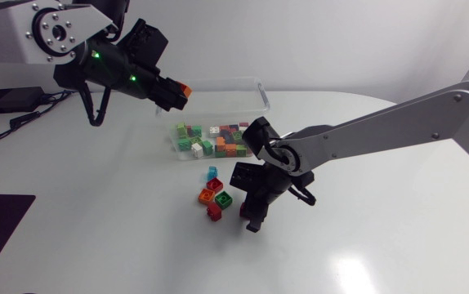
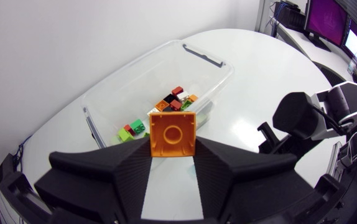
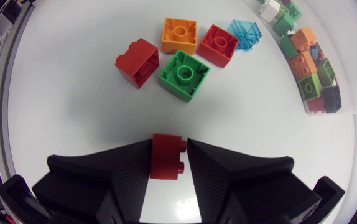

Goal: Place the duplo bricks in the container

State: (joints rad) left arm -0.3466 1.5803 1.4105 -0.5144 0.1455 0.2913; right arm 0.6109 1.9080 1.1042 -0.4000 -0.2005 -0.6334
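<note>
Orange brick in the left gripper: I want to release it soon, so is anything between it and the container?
Nothing visible does. The left gripper holds the orange brick with the open-topped container ahead of it; only other bricks lie inside, and the right arm is off to one side.

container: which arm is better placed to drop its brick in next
Left, likely. The left gripper is shut on an orange brick with the container just ahead of it. The right gripper, shut on a red brick, sits low beside the loose bricks, farther off.
</note>
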